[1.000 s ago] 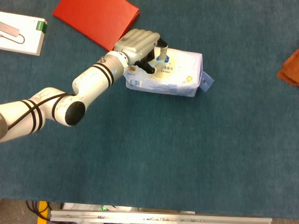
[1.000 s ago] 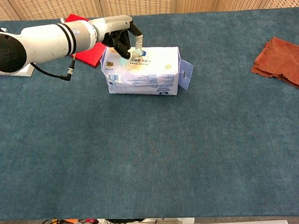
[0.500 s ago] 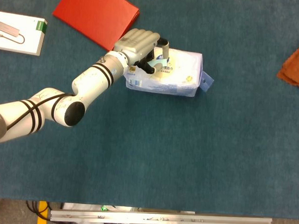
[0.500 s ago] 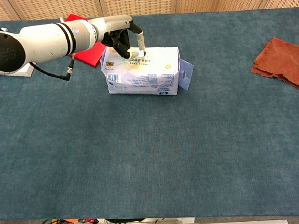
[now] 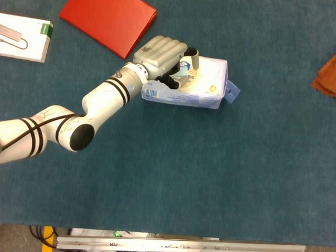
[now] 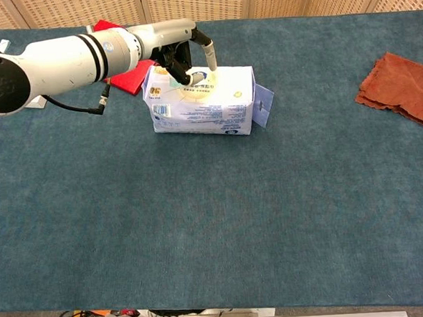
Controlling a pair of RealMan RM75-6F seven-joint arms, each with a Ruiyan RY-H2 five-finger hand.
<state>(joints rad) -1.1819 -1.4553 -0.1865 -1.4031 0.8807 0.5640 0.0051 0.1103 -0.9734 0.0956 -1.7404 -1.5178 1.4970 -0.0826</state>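
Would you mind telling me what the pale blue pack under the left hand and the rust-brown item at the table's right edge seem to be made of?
The pale blue printed pack looks like soft, glossy plastic film: it shows sheen and a sealed end flap. The rust-brown item appears to be matte cloth, folded and frayed at its edges. The left hand touches the pack's top.

the tissue pack (image 5: 192, 85) is pale lilac-white with blue print and a yellow patch. the hand (image 5: 162, 56) is grey, its arm (image 5: 102, 98) white with black bands. folder (image 5: 108, 17) red; cloth (image 6: 399, 87) rust-brown; table (image 5: 210, 178) dark teal.
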